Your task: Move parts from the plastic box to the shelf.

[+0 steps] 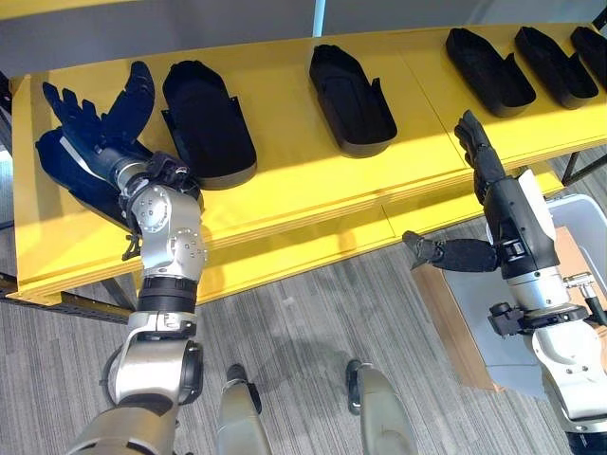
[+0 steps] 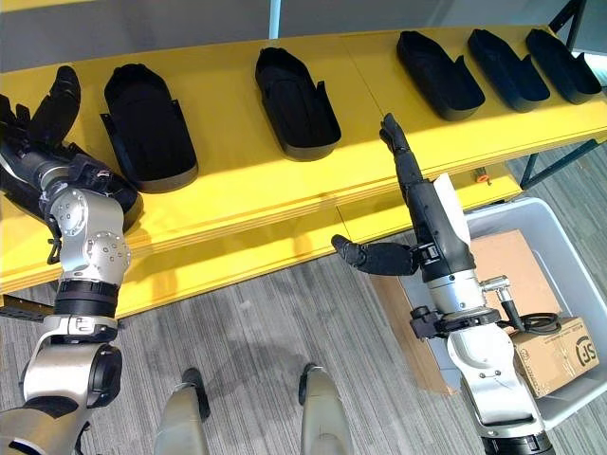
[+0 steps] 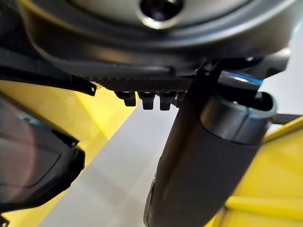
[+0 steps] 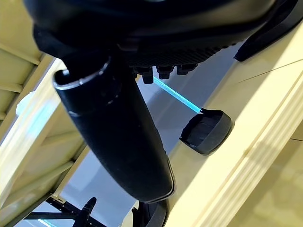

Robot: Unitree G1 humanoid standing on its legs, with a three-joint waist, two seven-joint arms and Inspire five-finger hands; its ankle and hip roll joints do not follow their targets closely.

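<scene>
My left hand (image 1: 95,133) at upper left spreads open over a half-hidden part (image 1: 66,175). My right hand (image 2: 417,204) is open, empty; the right eye view shows the plastic box (image 2: 560,284).

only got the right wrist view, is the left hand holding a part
Observer: No, the left hand is open, its fingers spread over a part at the left end of the shelf.
Operator: how many other parts up there
Observer: Five more, in a row along the shelf.
Operator: where's the box
Observer: The box sits low at the robot's right, beside the right arm, with cardboard in it.
</scene>
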